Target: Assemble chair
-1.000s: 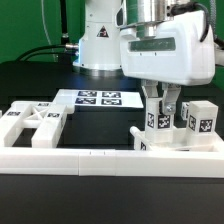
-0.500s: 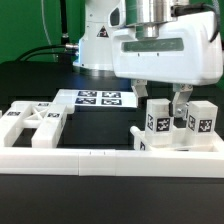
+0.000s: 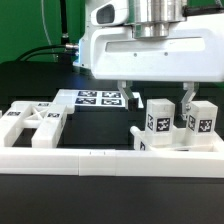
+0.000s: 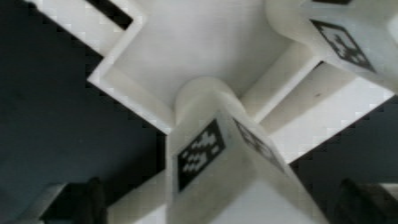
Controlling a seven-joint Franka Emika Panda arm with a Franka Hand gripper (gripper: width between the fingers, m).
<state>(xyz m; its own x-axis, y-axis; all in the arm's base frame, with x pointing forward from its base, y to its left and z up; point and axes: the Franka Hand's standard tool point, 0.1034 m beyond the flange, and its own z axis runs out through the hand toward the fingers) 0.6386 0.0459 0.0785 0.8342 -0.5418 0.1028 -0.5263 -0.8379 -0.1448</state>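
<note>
**Wide-spread gripper [image 3: 157, 96] above the chair's posts [image 3: 158, 122]**

The gripper hangs with its fingers far apart and holds nothing. Below it, two upright tagged posts stand at the exterior view's right. A framed panel [image 3: 30, 125] lies at that view's left. All rest on a black table [image 3: 30, 85], just behind a white border rail [image 3: 100, 157]. The marker board [image 3: 100, 97] lies farther back, before the arm's base [image 3: 100, 40].

Exterior view. A black surface [image 3: 100, 200] fills the foreground and runs back to the exterior view's left. A long, low white border rail [image 3: 100, 158] lies across it from edge to edge, parallel to the front. Behind the rail, well apart from it, the marker board [image 3: 98, 98] lies flat, showing black-and-white square tags. A black cable [image 3: 30, 49] curves through the background at the exterior view's left. Wrist view. The same dark surface [image 4: 36, 120] appears as a plain black area.
</note>
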